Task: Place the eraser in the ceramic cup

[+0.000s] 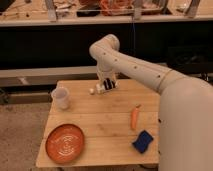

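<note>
Orange plate (65, 143) at the near left of the wooden table (100, 127), rumpled blue sponge (143, 141) at the near right, carrot (135, 118) just beyond the sponge. All three lie well apart from the work and seem unlikely to be disturbed.

Farther back on the left stands the ceramic cup (61, 98), upright and empty as far as can be seen, close to the table's left edge. It is small and light-looking. A sideways bump from the arm could tip it or push it off that edge, and a release that is off-centre could bounce the block off the rim.

At the far centre the gripper (106, 87) is raised well above the tabletop. It is shut, but whether it is clenched on something cannot be told. A dark shape at its right side is probably the eraser (112, 84), either in the gripper or right against it. A white bottle-like object (94, 90) lies just to the left, on the table well below the gripper. The main hazard is here: that object lies on the side toward the cup, so a low sweep leftward could drag or roll it along. A shallow hold could also let the eraser slip out on the way.
</note>
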{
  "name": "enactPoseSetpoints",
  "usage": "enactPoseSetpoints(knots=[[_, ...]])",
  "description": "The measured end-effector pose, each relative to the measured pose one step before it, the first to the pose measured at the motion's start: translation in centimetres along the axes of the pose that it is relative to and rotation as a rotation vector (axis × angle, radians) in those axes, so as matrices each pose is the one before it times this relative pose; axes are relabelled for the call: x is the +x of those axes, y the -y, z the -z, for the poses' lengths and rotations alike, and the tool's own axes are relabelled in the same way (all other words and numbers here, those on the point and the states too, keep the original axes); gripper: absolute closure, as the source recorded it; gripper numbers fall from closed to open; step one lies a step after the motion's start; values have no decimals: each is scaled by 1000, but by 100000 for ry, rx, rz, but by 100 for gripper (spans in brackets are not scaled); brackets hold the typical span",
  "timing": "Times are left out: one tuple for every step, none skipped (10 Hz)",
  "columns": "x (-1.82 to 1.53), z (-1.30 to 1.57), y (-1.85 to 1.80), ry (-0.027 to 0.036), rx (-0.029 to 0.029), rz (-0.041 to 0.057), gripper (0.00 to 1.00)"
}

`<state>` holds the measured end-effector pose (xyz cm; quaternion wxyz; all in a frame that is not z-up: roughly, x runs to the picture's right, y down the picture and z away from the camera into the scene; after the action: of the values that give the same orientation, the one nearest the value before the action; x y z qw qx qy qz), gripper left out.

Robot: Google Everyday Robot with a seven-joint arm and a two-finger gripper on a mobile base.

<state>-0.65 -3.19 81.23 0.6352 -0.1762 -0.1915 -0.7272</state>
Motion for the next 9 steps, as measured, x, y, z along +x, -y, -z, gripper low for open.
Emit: enactPoseSetpoints(knots=[[370, 100, 1350, -641, -171, 1515, 100], [327, 67, 1719, -670, -95, 1984, 100], [358, -32, 1424, -551, -166, 1651, 100], [212, -72, 581, -336, -314, 1049, 100], [129, -43, 129, -200, -157, 396, 100], [374, -134, 273, -624, -396, 801, 100], [375, -68, 1004, -451, 37, 1117, 100], [268, -21, 799, -408, -107, 619, 100], [340, -21, 1491, -669, -68, 1199, 100]])
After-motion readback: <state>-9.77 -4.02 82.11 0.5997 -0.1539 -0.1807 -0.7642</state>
